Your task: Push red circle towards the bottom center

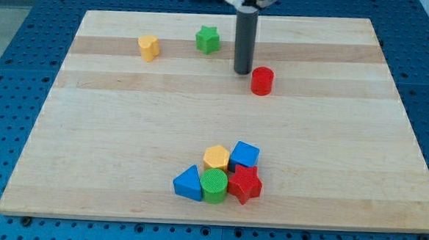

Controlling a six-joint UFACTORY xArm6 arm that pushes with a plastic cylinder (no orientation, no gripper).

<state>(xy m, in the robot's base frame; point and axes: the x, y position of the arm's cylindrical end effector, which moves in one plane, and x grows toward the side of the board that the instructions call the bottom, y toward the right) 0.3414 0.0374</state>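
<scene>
Two yellow blocks (148,47) (216,157), two green (208,39) (213,185), two blue (245,154) (189,183), two red (261,81) (244,185) (246,170).

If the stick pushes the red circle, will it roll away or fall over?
Probably neither. The red circle stands on its flat end and looks short and wide, so it should slide, not roll or tip. My tip sits at its upper left, so an off-centre push may make it veer. The board looks smooth.

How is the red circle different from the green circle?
The red circle is red and the green circle is green. The red circle stands alone near the view's top, with my tip just to its left; the green circle sits at the view's bottom, packed among the blue triangle, red star and yellow block. Both are upright round cylinders.
</scene>
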